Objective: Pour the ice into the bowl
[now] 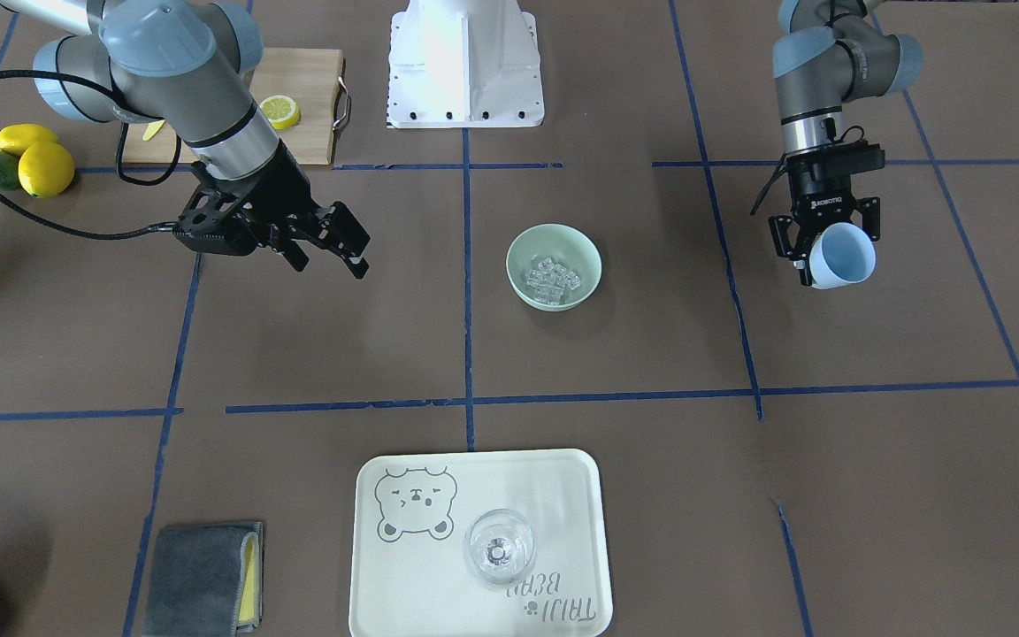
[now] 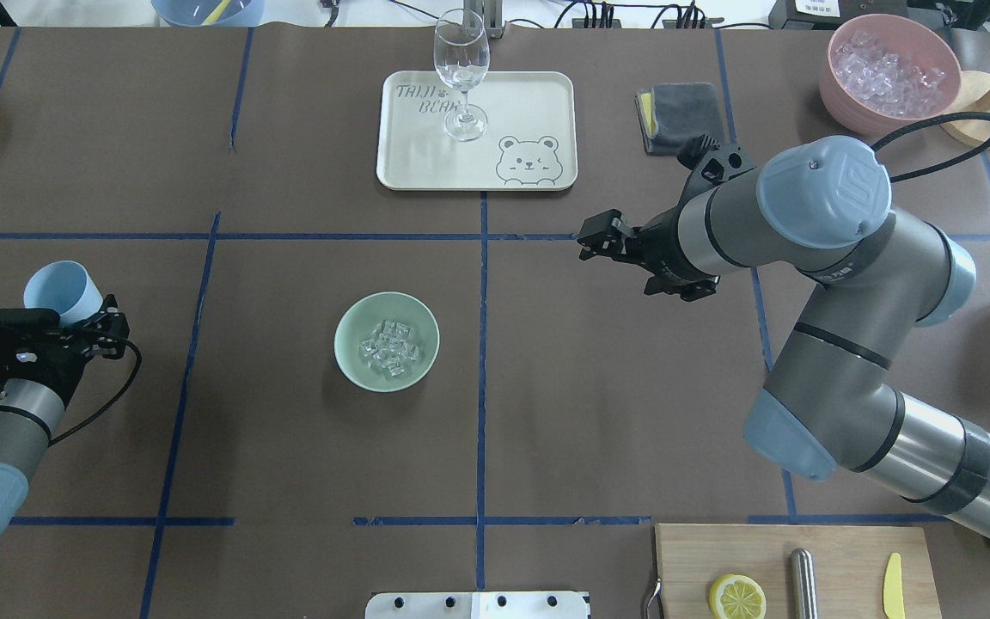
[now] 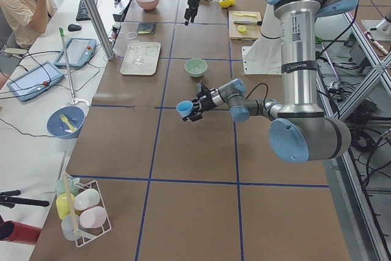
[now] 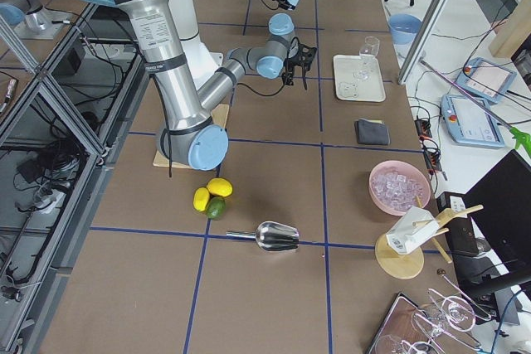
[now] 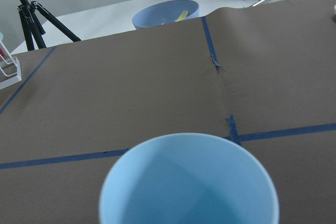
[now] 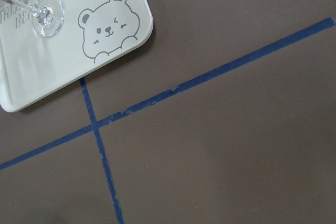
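Observation:
The pale mint-green bowl (image 1: 554, 265) stands near the table's middle, and the ice (image 1: 552, 276) lies inside it as several small clear cubes. The bowl (image 2: 387, 341) and ice (image 2: 390, 348) also show in the overhead view. My left gripper (image 1: 837, 257) is shut on the light blue cup (image 1: 843, 255) and holds it tilted above the table, well to the side of the bowl. The cup (image 5: 189, 182) looks empty in the left wrist view. My right gripper (image 1: 333, 252) is open and empty, hovering on the bowl's other side.
A white bear tray (image 1: 439, 575) with a clear wine glass (image 1: 499, 547) stands at the operators' edge, with a grey cloth (image 1: 204, 577) beside it. A pink container of ice (image 2: 890, 73) is at one corner. A cutting board (image 1: 306, 80) with a lemon slice and whole lemons (image 1: 45, 168) lie near the right arm.

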Tool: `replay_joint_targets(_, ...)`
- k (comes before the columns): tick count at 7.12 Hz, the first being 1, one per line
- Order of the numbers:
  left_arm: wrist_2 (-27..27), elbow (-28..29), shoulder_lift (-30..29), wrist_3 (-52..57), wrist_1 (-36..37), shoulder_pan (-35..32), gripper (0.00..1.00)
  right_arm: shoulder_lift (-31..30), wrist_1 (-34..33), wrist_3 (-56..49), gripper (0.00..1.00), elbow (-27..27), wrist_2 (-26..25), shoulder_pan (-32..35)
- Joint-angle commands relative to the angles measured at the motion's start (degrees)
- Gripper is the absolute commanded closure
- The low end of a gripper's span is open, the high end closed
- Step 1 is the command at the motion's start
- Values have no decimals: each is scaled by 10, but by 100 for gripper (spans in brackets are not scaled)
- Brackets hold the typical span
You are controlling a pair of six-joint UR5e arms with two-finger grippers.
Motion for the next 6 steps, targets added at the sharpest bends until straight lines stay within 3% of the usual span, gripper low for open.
replay_joint_targets(1, 46, 61, 7, -127, -14, 29, 100, 0, 0, 1, 0, 5, 0, 0)
replay_joint_targets(6, 120, 93, -4, -170, -8, 54, 100, 0, 0, 8, 0, 9, -2, -5)
